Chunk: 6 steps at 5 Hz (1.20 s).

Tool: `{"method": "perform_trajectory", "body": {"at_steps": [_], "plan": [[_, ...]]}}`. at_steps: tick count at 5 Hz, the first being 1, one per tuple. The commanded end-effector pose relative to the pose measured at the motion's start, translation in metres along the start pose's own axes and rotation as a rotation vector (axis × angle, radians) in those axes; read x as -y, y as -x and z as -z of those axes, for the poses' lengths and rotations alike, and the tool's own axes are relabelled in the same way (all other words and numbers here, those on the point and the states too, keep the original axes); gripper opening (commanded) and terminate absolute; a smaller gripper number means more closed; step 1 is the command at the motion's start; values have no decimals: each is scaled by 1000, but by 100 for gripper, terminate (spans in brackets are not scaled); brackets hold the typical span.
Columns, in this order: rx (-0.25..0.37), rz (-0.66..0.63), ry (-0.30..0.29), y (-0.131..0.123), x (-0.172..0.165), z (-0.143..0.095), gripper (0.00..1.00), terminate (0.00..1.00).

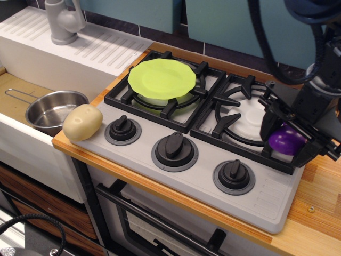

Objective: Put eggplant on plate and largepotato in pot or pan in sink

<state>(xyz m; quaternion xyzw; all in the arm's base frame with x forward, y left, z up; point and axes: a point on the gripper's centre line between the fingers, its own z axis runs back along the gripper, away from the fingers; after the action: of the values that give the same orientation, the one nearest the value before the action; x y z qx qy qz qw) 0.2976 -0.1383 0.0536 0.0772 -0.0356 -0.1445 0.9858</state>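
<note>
The purple eggplant (285,140) sits at the front right of the right burner grate (240,120), between the black fingers of my gripper (288,144), which is shut on it from above. Its green stem cap is hidden. On the left burner lies the lime-green plate (162,78) with nothing on it. The pale largepotato (82,122) rests on the counter's front left corner, beside the stove knobs. Just left of it, in the sink (26,152), stands the empty steel pot (49,109), its wire handle pointing left.
A grey tap (63,21) stands on the ribbed white drainboard (101,47) behind the sink. Three black knobs (175,145) line the stove's front panel. Wooden counter (319,202) runs along the right, and my arm and its cables hang over the right burner.
</note>
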Motion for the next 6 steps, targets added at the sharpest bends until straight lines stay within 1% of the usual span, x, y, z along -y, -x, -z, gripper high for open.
{"method": "perform_trajectory", "body": {"at_steps": [1,2,3,4,5,6], "plan": [[119,21,41,-24,-22,-43,0,0],[138,88,45,-26,-53,-39,0,0],[139,150,33,-25,-85,-39,0,0],[147,175,23,-16,-108,-38,0,0],[148,210,15,1,-129,-42,0,0],[157,231,8,12,-141,-44,0,0]]}}
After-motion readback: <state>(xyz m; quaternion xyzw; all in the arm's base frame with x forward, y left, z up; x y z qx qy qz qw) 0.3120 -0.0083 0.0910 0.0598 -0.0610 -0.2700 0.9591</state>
